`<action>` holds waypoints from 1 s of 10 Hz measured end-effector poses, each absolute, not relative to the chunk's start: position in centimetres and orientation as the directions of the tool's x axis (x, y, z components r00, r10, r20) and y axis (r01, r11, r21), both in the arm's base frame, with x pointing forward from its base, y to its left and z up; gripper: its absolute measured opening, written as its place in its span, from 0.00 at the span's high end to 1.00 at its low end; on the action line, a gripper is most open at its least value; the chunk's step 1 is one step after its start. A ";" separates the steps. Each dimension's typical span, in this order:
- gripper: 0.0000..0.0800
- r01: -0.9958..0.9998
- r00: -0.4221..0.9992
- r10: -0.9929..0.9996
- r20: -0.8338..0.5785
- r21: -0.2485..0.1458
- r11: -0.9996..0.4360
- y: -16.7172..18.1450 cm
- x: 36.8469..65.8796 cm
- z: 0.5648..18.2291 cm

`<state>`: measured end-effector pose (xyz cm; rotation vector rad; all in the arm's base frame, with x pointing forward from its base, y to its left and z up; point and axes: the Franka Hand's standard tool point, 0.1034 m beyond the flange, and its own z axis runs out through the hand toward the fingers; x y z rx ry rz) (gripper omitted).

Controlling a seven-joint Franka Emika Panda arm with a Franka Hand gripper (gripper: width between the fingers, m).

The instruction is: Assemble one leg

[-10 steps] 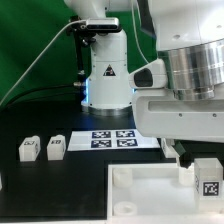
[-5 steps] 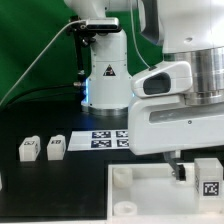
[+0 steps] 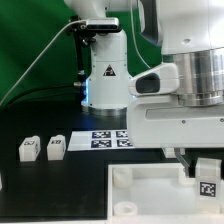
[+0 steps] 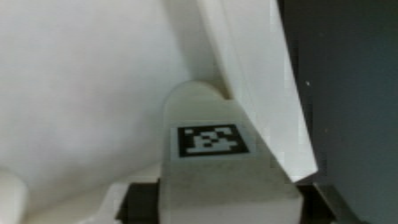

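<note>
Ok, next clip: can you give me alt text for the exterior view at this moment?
The robot arm's pincer holds a tagged white leg over a corner of the large white panel at the exterior view's right. Two more legs lie on the black table at the left, and the marker board lies behind the panel.

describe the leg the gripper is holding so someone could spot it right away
Find the large white panel at the front of the black table. At its corner on the exterior view's right, the gripper clamps a small white leg with a black-and-white tag. Two similar legs lie loose far off on the exterior view's left.
</note>
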<state>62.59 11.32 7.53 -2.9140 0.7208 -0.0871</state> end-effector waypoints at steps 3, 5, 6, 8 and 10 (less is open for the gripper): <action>0.62 -0.905 0.407 -0.909 -0.094 -0.175 -0.387 11.4 62.2 7.2; 0.62 -0.975 0.151 -0.974 -0.169 -0.190 -0.118 11.5 62.1 7.2; 0.62 -0.984 0.043 -0.979 -0.197 -0.180 -0.007 11.7 62.0 7.2; 0.62 -0.979 0.112 -0.977 -0.184 -0.191 -0.076 11.7 62.0 7.1; 0.31 -0.965 0.211 -0.964 -0.163 -0.194 -0.179 11.7 61.8 7.0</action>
